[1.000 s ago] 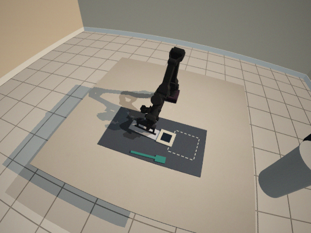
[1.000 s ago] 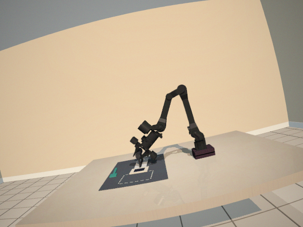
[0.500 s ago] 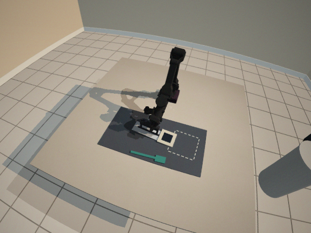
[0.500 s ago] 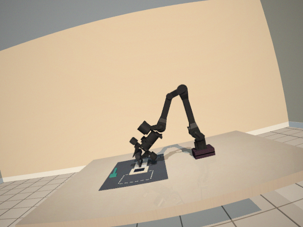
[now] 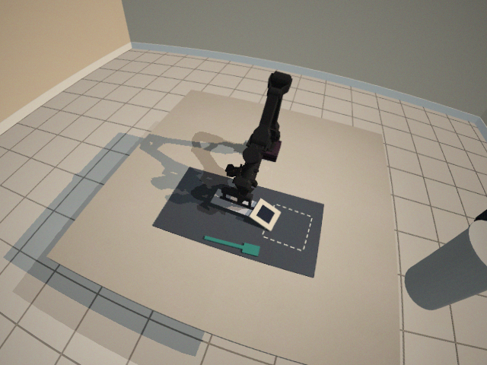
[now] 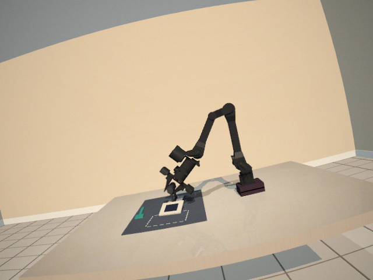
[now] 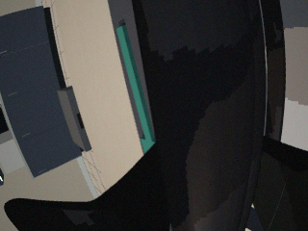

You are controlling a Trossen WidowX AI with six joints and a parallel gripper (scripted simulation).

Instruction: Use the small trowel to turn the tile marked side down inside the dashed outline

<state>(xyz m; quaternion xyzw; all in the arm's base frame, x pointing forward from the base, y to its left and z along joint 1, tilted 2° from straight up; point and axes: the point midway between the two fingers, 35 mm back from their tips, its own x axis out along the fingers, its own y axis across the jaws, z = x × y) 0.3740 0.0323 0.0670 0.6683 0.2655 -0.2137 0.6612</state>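
Observation:
My gripper [image 5: 235,197] [image 6: 172,197] is shut on a pale grey trowel [image 5: 241,211], low over the left part of the dark mat [image 5: 288,260] [image 6: 197,214]. The trowel's blade end meets the gripper-side edge of the tile. The tile [image 5: 253,216] [image 6: 178,212] is cream with a dark square facing up. It is tilted, with its gripper-side edge raised and a shadow under it. It overlaps the left side of the dashed outline [image 5: 303,249] [image 6: 145,226] in the top view. Where blade and tile touch is not clear. The wrist view shows mostly dark gripper parts.
A green spatula-shaped tool [image 5: 250,249] [image 6: 139,215] [image 7: 132,82] lies on the mat near its front edge. The arm's dark red base [image 5: 275,150] [image 6: 250,189] stands on the table behind the mat. A grey cylinder [image 5: 444,271] is at the right of the top view.

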